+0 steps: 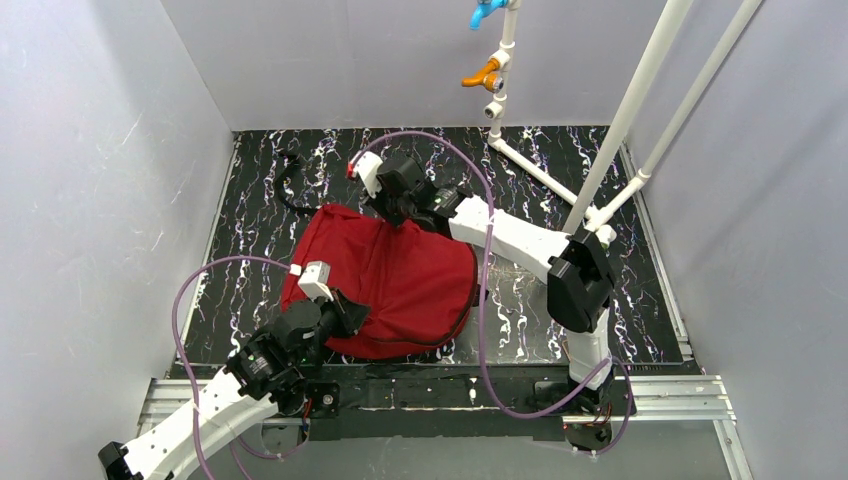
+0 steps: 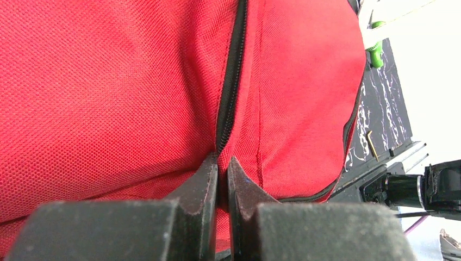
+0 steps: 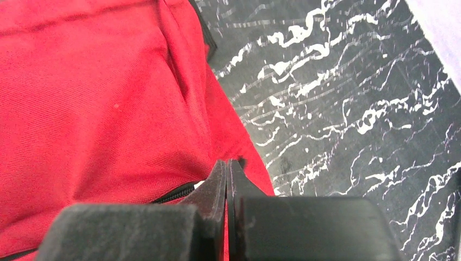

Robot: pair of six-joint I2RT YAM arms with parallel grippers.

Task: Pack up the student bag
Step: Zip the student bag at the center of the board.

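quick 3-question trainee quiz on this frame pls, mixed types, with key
1. True or false: the left gripper is closed on the student bag at its black zipper.
2. The right gripper grips the bag at: A) its far edge, B) its near edge, C) nothing, it is open.
3. Fill in: the table is black with ___ veining.
Key: 1 true; 2 A; 3 white.

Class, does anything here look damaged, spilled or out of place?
Nothing stands out. The dark red fabric backpack lies intact on the black marbled table, left gripper and right gripper each pinching its fabric.
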